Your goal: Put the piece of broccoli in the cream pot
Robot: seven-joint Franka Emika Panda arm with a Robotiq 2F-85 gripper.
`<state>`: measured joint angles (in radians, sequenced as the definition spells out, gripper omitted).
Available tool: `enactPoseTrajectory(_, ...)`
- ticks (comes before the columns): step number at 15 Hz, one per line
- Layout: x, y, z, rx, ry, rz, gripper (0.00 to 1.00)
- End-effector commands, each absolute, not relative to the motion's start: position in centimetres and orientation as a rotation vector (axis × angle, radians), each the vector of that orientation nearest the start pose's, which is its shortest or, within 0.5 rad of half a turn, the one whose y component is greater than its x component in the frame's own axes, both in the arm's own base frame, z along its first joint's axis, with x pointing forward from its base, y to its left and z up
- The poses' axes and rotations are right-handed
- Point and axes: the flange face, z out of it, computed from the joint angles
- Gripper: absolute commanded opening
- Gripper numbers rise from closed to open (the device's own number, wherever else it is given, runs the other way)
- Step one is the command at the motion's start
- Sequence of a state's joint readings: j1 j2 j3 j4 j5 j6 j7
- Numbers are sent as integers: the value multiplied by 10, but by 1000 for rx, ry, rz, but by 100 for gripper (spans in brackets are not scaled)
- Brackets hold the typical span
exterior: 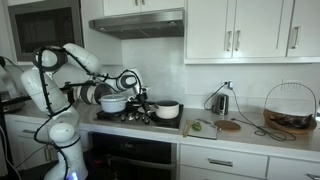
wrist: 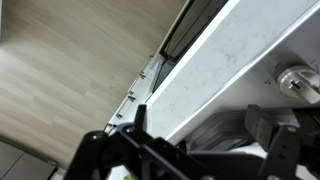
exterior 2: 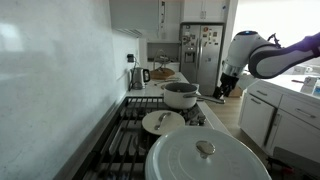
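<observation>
Kitchen stove (exterior 2: 130, 140) viewed lengthwise, toward a far fridge. Robot gripper (exterior 2: 223, 91) hanging beyond the front edge of the counter (wrist: 230, 60), at about three o'clock from the open cream pot (exterior 2: 180, 95); jaws spread wide, nothing between them. White lidded pot (exterior 2: 205, 155) at six o'clock, nearest the camera. The piece of broccoli on the cutting board. Probably the approach step, nothing picked up yet. Next: reaching the broccoli, lowering over it, closing gently.

Range hood (exterior: 137, 24) over the stove (exterior 2: 125, 140), white cabinets (exterior: 235, 30) alongside. Kettle (exterior: 221, 101) and wire basket (exterior: 290, 105) on the worktop (wrist: 230, 60), well apart. Steel fridge (exterior 2: 203, 55) at the far end. Wood floor (wrist: 70, 70).
</observation>
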<state>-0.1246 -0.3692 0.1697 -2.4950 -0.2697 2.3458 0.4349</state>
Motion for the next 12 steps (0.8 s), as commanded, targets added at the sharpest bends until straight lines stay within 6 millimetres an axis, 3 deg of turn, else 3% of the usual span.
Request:
enactPoseTrajectory(1,456,5,467,-3285,457,-453,100)
enactPoseTrajectory(6,465,-24,507,-3241,583,-413,100)
enactPoseTrajectory(12,501,-65,548,-3063,840,-453,100)
